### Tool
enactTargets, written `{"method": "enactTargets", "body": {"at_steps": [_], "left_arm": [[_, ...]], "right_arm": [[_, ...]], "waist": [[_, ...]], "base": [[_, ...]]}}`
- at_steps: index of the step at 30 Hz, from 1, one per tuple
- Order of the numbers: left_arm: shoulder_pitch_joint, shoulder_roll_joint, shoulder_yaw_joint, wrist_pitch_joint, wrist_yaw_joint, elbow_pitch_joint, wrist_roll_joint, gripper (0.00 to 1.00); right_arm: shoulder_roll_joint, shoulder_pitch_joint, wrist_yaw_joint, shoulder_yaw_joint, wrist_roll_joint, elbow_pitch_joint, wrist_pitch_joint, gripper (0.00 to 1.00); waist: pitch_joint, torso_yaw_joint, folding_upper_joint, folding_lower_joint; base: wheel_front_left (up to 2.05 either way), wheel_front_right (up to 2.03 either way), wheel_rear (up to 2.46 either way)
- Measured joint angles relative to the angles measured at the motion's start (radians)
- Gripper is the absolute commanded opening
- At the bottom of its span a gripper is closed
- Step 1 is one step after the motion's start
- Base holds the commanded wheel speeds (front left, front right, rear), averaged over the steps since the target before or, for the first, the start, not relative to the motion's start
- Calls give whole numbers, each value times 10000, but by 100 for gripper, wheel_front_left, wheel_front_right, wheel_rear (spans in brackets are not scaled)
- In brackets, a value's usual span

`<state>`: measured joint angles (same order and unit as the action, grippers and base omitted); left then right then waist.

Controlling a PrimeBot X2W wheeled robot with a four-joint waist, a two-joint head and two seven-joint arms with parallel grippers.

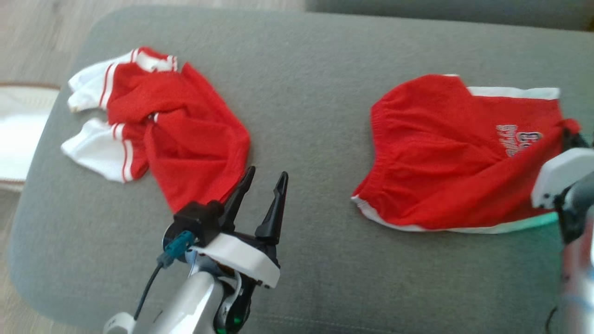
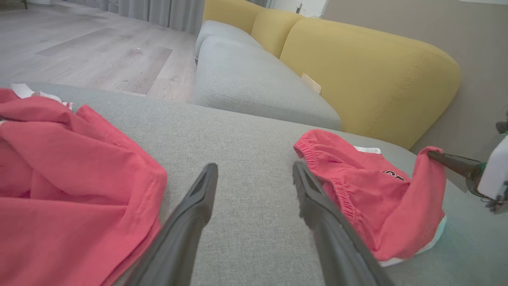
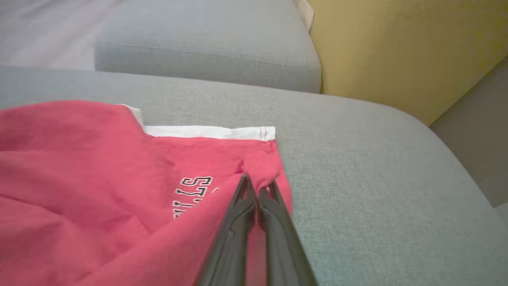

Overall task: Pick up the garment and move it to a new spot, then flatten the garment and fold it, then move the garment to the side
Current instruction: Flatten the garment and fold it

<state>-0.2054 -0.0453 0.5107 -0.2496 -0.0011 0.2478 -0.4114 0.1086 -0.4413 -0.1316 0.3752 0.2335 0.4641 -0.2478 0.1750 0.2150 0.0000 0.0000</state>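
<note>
Red shorts [image 1: 455,157] with a lettered print lie on the right half of the grey cushion [image 1: 306,69], their long axis running side to side and the elastic waistband toward the middle. The right gripper [image 3: 256,186], fingers pressed together, pinches the outer leg corner and holds it peaked above the cushion. The left gripper [image 1: 267,178], spread wide and empty, hovers between the waistband and a crumpled red-and-white jersey [image 1: 176,125], the nearer arm for the waistband end, fingers pointing away from the robot.
</note>
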Motion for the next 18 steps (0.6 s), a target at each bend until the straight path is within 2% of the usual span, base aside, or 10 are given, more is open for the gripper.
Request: {"method": "enactTargets", "body": {"at_steps": [6,7,8,12,17,18], "left_arm": [[-241,4,198,0,10,-21,-153,100],[-275,4,198,0,12,-25,-153,100],[-300,4,198,0,15,-35,-153,100],[-302,4,100,0,107,-132,-153,100],[-262,4,-474,0,148,-176,-38,100],[-262,4,-474,0,148,-176,-38,100]], "right_arm": [[617,-1342,2,499,773,2406,-69,0],[656,-1494,2,518,928,2732,-67,23],[677,-1611,2,570,1045,3012,-56,100],[575,-1918,0,660,1151,3616,1037,100],[8,-2048,0,502,867,3825,2855,100],[8,-2048,0,502,867,3825,2855,100]], "waist": [[463,519,0,0],[512,572,0,0],[552,608,0,0],[546,494,0,0],[314,-116,0,0],[314,-116,0,0]], "base": [[0,0,0],[0,0,0],[0,0,0],[0,0,0],[0,0,0],[0,0,0]]}}
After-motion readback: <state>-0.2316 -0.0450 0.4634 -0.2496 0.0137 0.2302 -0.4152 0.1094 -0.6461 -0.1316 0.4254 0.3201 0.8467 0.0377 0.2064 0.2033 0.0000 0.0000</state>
